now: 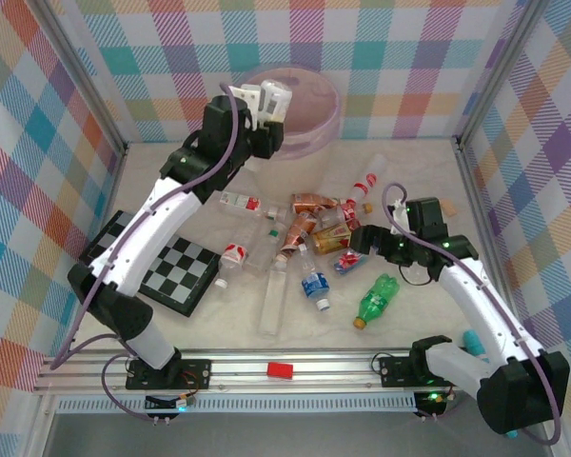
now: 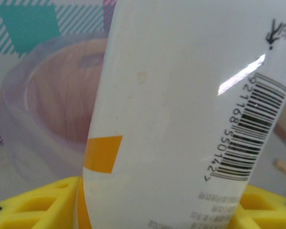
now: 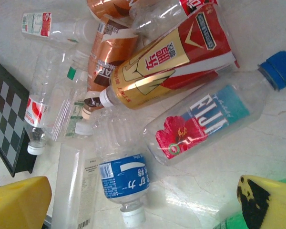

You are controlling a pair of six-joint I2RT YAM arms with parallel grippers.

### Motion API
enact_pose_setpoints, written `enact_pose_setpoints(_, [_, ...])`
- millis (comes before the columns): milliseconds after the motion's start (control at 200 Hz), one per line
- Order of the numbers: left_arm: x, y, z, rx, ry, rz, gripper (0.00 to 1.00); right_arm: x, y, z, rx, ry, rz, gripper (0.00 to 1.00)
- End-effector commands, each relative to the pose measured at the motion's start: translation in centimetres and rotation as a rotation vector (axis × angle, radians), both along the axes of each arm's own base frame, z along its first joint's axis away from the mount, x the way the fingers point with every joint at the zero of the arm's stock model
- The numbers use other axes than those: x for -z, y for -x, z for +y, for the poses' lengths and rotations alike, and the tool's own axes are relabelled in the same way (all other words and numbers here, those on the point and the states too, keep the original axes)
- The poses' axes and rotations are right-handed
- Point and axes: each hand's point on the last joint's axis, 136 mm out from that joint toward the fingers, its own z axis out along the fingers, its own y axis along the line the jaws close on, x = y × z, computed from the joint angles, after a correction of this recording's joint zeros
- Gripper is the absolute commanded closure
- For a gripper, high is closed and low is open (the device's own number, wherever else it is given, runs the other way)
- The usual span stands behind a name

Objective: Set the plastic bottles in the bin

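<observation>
White-labelled bottle (image 2: pixel 181 119) clamped in left gripper (image 1: pixel 265 105) at bin (image 1: pixel 333 105) rim, table's (image 1: pixel 409 176) far edge; centre over opening before release. Right gripper (image 1: pixel 358 240) wide open.

The top camera looks down from behind over the table (image 1: pixel 414 167). Left wrist faces the bin (image 2: pixel 24 133) past a very close white bottle (image 2: pixel 181 95); right wrist, near, shares the plastic bottles (image 3: pixel 171 71) with the top view.

Lab-style robot test cell: plaid cloth walls (image 1: pixel 38 143) on metal frame (image 1: pixel 85 81), aluminium rail (image 1: pixel 333 367) edging pale surface (image 1: pixel 409 171).
</observation>
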Motion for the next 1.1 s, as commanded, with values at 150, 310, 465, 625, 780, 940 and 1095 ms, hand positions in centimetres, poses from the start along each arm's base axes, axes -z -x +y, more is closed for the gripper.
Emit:
enact_pose_setpoints(150, [-6.2, -5.1, 0.3, -0.003, 0.288, -0.217, 0.7, 0.7, 1.8, 0.0, 0.008, -0.044, 0.037, 0.0])
enact_pose_setpoints(310, [-6.7, -6.4, -1.3, 0.06, 0.32, -0.285, 0.7, 1.2, 2.3, -0.1, 0.008, -0.043, 0.048, 0.0])
enact_pose_setpoints(465, [-5.6, -8.7, -2.5, 0.065, 0.254, -0.252, 0.71, 1.5, 2.5, -0.1, 0.008, -0.043, 0.053, 0.0])
enact_pose_setpoints(625, [-2.1, -11.3, -3.5, 0.075, 0.118, -0.143, 0.7, 1.5, 2.8, -0.2, 0.011, -0.048, 0.052, 0.0])
enact_pose_setpoints(780, [1.2, -12.7, -4.3, 0.094, 0.076, -0.046, 0.7, 1.9, 2.9, -0.3, 0.017, -0.04, 0.059, 0.0])
enact_pose_setpoints(940, [4.2, -13.3, -5.0, 0.118, 0.057, 0.042, 0.68, 1.5, 3.0, -0.6, 0.017, -0.015, 0.054, 0.0])
enact_pose_setpoints(1095, [6.9, -14.1, -4.7, 0.11, 0.064, 0.108, 0.65, 1.4, 2.9, -0.8, 0.017, -0.003, 0.053, 0.0])
